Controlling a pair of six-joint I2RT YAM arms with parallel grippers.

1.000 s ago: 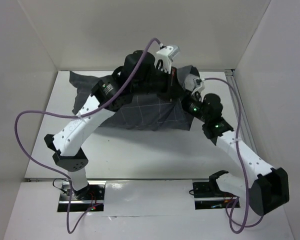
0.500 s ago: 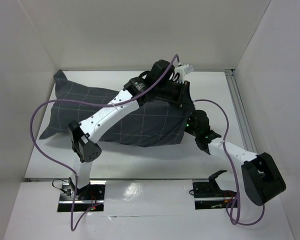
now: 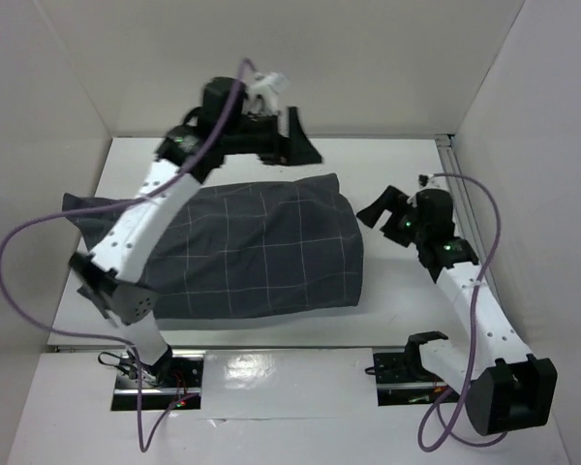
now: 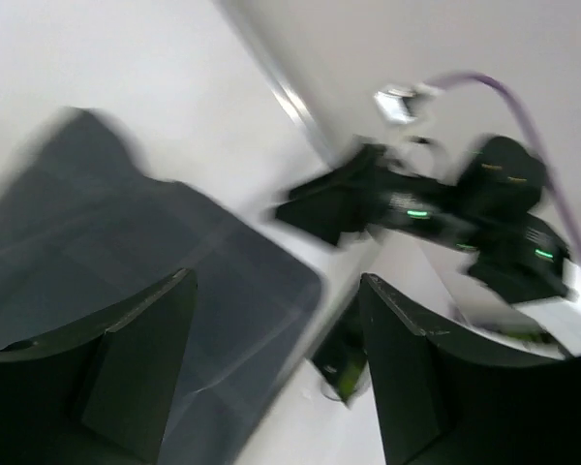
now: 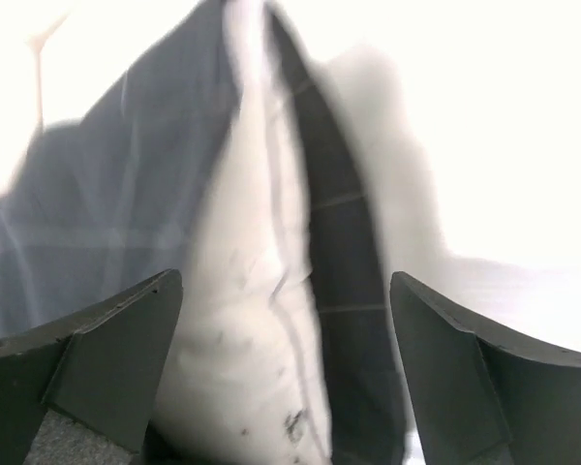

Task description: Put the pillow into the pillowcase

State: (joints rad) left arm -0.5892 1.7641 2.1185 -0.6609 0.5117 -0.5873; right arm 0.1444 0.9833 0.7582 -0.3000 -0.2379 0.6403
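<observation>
The dark grey checked pillowcase (image 3: 242,247) lies full and puffy across the table. In the right wrist view the white pillow (image 5: 252,339) shows inside the mouth of the pillowcase (image 5: 339,242), at its right end. My right gripper (image 3: 380,205) is open just right of that mouth, with the pillow's end between its spread fingers (image 5: 107,358) and apart from them. My left gripper (image 3: 298,140) is open and raised near the back wall, beyond the pillowcase's far edge. Its view is blurred: the pillowcase (image 4: 126,252) lies below it, and nothing is between its fingers (image 4: 145,358).
White walls close the table (image 3: 407,291) in on the left, back and right. A metal rail (image 3: 462,199) runs along the right edge. Purple cables (image 3: 19,252) loop off both arms. The right arm (image 4: 455,213) shows in the left wrist view.
Both grippers have opened and let go of the pillowcase, which now lies full and puffy and further left. The left arm has swung back and left. The right arm has drawn back to the right.
</observation>
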